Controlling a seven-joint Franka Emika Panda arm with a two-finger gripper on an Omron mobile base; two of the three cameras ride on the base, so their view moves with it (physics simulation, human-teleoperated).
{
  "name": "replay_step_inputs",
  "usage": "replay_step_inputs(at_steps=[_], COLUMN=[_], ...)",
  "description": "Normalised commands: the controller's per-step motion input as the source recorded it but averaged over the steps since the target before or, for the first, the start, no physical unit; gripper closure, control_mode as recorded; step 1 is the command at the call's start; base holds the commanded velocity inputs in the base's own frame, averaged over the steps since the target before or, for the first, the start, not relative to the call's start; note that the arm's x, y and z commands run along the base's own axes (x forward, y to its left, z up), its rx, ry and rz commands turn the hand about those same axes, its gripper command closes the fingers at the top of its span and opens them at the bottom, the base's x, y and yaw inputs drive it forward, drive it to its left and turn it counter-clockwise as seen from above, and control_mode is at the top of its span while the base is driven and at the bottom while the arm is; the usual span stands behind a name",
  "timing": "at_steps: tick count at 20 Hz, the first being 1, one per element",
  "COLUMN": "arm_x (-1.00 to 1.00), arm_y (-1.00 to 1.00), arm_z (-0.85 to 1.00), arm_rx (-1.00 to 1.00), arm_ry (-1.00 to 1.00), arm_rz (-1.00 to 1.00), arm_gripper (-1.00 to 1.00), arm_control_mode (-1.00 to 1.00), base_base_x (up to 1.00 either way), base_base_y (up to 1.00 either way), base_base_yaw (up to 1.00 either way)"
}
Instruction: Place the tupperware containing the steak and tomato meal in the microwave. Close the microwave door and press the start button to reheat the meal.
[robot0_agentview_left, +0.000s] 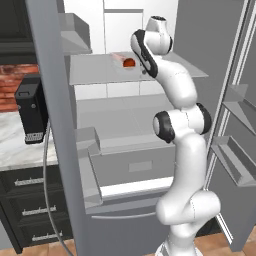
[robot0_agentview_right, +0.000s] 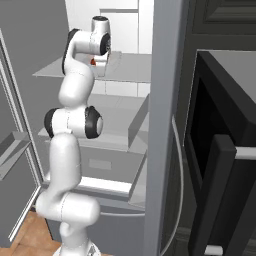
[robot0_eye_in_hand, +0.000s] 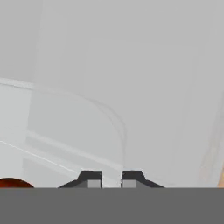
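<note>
Tool (robot0_eye_in_hand: 111, 179) nearly closed, holding nothing, over fridge shelf (robot0_agentview_left: 100, 70) beside tupperware (robot0_agentview_left: 125, 61).

Open grey fridge (robot0_agentview_left: 125, 130), brick wall (robot0_agentview_left: 17, 82), marble counter (robot0_agentview_left: 15, 145).

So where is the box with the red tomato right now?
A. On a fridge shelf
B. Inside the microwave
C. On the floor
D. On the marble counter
A: the tupperware with its red tomato sits on the upper shelf of the open fridge, just by the arm's top end; the microwave stands off to the right.
</note>
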Motion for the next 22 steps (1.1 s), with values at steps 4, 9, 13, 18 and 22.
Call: replay_step_inputs(at_steps=[4,9,13,18,22], arm_x=[-0.37,-0.44,-0.51,-0.80,-1.00], arm_y=[0.18,0.17,0.10,-0.01,-0.07], arm_z=[-0.08,-0.22,-0.60,-0.51,0.04], arm_rx=[0.00,0.00,0.00,0.02,0.04], arm_ry=[-0.15,-0.27,-0.25,-0.24,-0.07], arm_rz=[-0.06,-0.09,-0.11,-0.12,-0.13], arm_gripper=[1.00,1.00,1.00,1.00,1.00], arm_control_mode=[-1.00,-1.00,-1.00,-1.00,-1.00], base_base_x=[0.00,0.00,0.00,0.00,0.00], base_base_y=[0.00,0.00,0.00,0.00,0.00], base_base_yaw=[0.00,0.00,0.00,0.00,0.00])
